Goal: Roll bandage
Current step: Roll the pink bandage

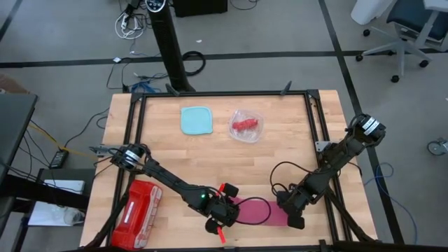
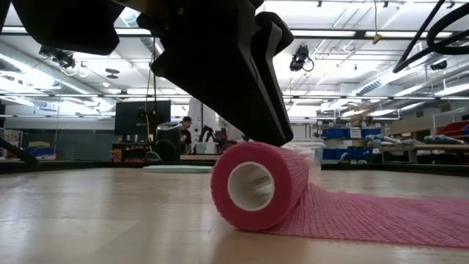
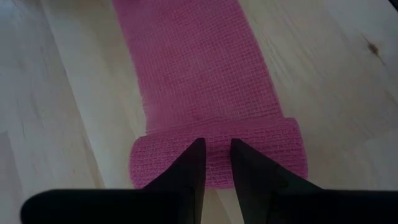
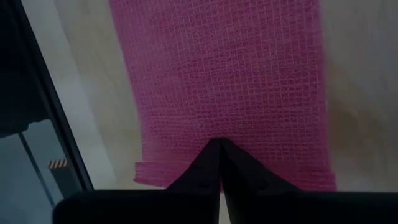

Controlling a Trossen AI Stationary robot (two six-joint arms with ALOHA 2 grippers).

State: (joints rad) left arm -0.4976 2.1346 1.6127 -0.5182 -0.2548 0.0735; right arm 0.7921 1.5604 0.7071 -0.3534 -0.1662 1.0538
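The pink-red bandage (image 1: 262, 211) lies near the table's front edge. Its left end is wound into a short hollow roll (image 2: 256, 187), and the flat strip (image 2: 381, 216) runs from it toward the right. My left gripper (image 3: 216, 149) stands over the roll, its fingers a narrow gap apart, tips on the roll's top. My right gripper (image 4: 217, 144) is shut, its tips down on the strip's free right end (image 1: 283, 212). My left gripper rests both fingertips (image 3: 194, 155) on the top of the roll (image 3: 273, 152), near the middle of its length. It slants down from the table's left. The roll lies on its side on the table. My right gripper presses its shut fingertips (image 4: 208, 155) down on the flat strip close to its end edge (image 4: 155, 171). It comes steeply from above, and that end lies flat on the wood.
A glossy red plastic case (image 1: 138, 213) lies at the front left. At the back stand a light blue square lid (image 1: 196, 120) and a clear plastic tub with a small red lump (image 1: 246, 126). A black frame rail (image 4: 37, 124) runs close beside the strip's right end.
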